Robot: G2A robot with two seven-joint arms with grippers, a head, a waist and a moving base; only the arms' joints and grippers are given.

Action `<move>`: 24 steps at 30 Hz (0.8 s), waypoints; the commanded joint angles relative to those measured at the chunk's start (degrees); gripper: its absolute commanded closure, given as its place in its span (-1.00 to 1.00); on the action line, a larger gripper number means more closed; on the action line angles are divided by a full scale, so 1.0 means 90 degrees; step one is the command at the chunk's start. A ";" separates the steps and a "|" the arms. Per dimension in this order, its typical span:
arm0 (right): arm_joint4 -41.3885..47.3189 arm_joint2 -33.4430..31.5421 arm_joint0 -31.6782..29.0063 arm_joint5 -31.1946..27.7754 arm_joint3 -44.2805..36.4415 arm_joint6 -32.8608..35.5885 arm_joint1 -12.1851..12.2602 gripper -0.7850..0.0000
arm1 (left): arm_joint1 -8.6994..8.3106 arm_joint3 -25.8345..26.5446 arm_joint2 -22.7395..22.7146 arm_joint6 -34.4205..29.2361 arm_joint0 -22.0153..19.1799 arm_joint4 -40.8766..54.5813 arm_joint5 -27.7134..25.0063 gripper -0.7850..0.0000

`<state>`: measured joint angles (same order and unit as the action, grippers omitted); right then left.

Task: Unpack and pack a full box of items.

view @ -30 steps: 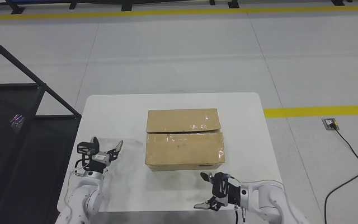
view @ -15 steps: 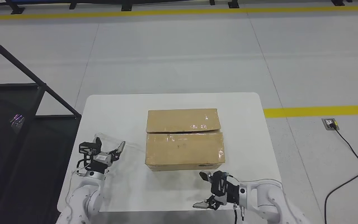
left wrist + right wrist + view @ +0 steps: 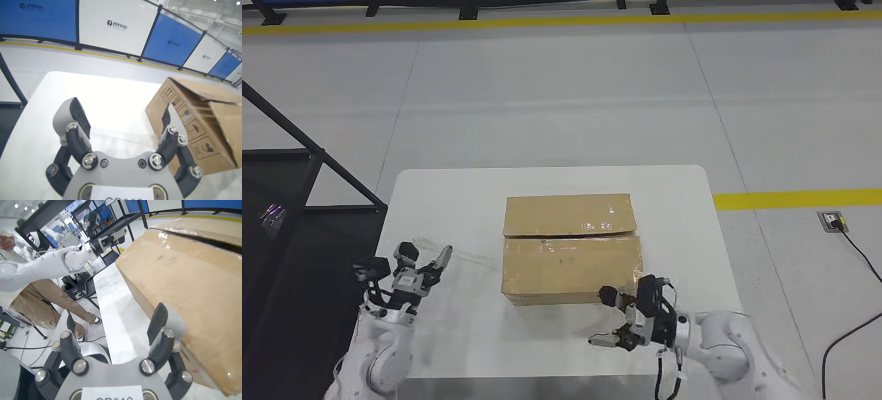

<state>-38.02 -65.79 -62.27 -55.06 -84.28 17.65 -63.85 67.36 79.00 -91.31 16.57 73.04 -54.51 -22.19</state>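
Plainly, the cardboard box (image 3: 572,250) sat near the middle of the white table (image 3: 442,200), its long side running from 9 to 3 o'clock. Its top flaps met along a seam running the same way. From the left wrist view the box (image 3: 198,117) showed a dark gap under the far flap, which was lifted a little at that end, and handling symbols were printed down its short side. Glossy tape shone across the top of the box (image 3: 179,275) in the right wrist view.

The left gripper (image 3: 425,250) hung at about 9 o'clock from the box, well apart from it and over the table's bare surface (image 3: 94,91). The left gripper (image 3: 122,106) was spread wide with nothing between its ribbed pads. A thin clear strip (image 3: 121,135), tape by the look of it, lay on the table and ran from beneath that gripper toward the box's lower corner.

The right gripper (image 3: 604,318) was at about 5 o'clock from the box, close to its near right corner. The right gripper (image 3: 115,311) was also spread wide and empty, with one pad just beside the box's near wall; I could not tell whether it touched.
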 commanded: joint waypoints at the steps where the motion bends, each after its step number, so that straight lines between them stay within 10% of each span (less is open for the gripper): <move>1: 0.0934 -0.0019 0.0173 -0.0219 0.0312 0.0135 0.0019 -1.00 | -0.0015 0.0171 -0.0123 0.0036 0.0126 0.0220 -0.0279 -1.00; 8: 0.3099 0.0045 0.0638 -0.0327 0.0604 0.1124 0.0143 -1.00 | -0.0054 0.0662 -0.0407 -0.0293 0.0528 0.0971 -0.0950 -1.00; 24: 0.3592 0.0018 0.0500 -0.0327 0.0406 0.0961 0.0163 -1.00 | -0.0073 0.0817 -0.0496 -0.0654 0.0623 0.1233 -0.1032 -1.00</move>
<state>-7.51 -65.46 -57.57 -57.99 -80.42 26.41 -62.49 66.68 86.16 -95.76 10.95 78.60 -44.01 -31.78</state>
